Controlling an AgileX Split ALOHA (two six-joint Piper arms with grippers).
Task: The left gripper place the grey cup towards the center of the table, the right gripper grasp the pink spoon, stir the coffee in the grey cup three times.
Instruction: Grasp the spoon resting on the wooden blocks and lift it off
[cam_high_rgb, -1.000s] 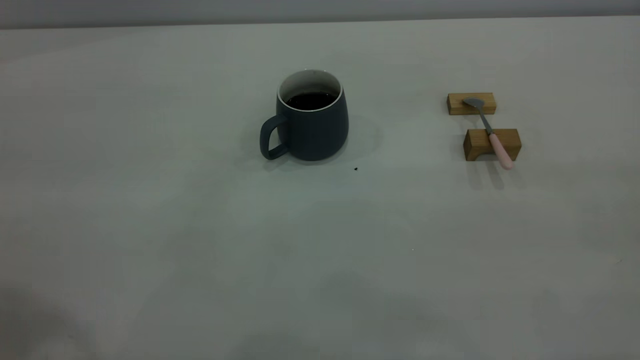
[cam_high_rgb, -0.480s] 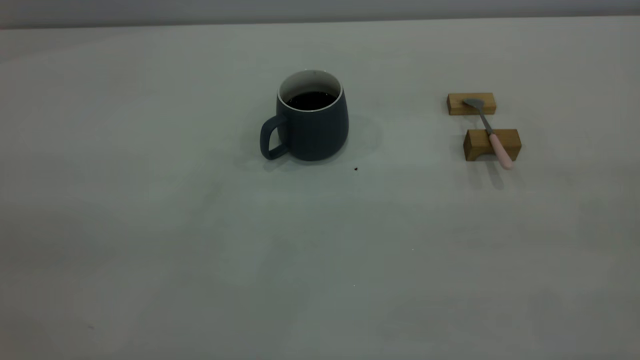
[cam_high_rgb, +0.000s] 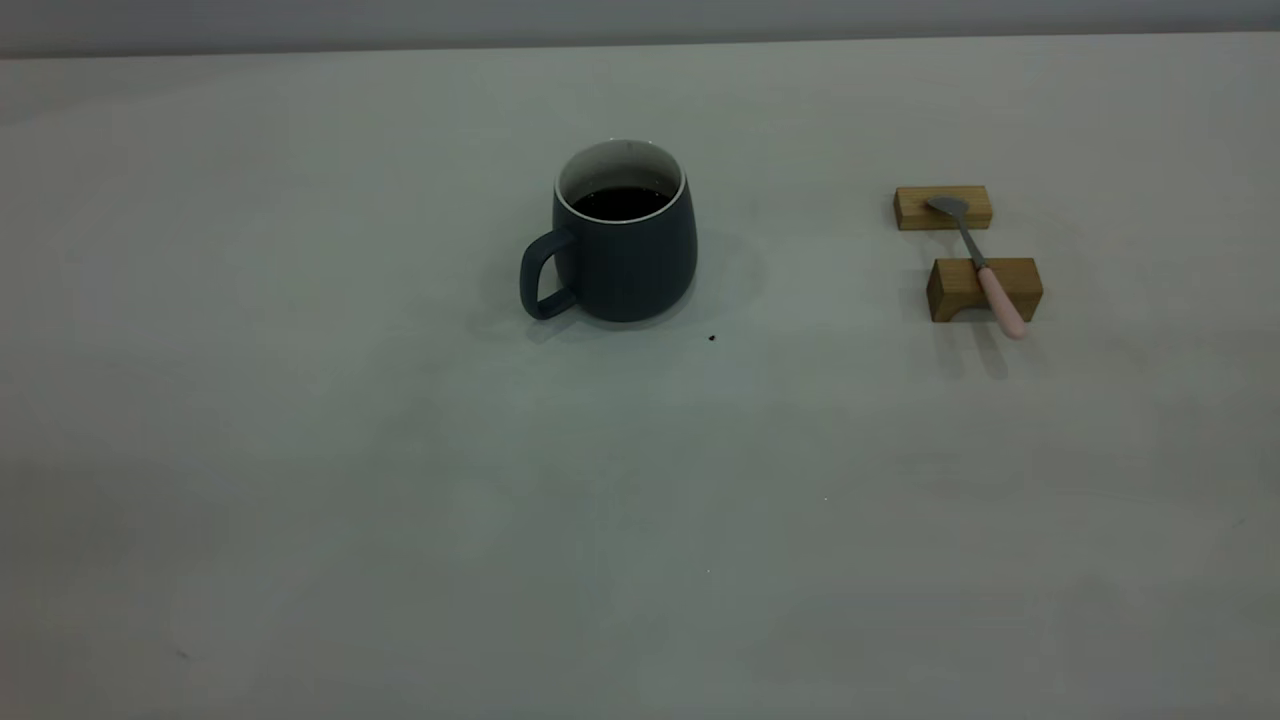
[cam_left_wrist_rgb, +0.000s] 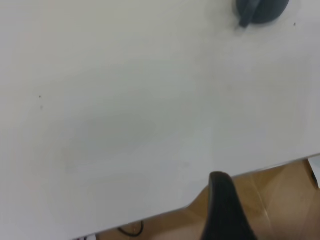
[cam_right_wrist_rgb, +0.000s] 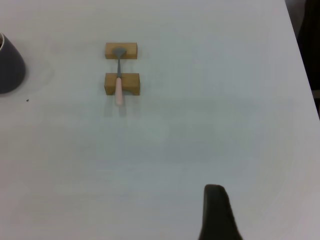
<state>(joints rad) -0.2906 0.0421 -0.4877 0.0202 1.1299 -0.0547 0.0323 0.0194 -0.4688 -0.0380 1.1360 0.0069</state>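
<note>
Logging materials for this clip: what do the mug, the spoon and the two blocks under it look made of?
Grey cup: likely ceramic, matte slate outside, white glazed-looking inside and rim.
Pink spoon: dull grey metal bowl and neck; the smooth pale pink handle could be plastic or ceramic.
Two blocks: wood, a warm tan, seemingly unpainted.

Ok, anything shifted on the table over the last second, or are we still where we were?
Nothing visibly moved. The grey cup with its coffee stands in the same spot, and the pink spoon still lies across the two wooden blocks, untouched. Only a faint shadow at the table's near left corner has gone. Neither hand shows in the exterior view.
</note>
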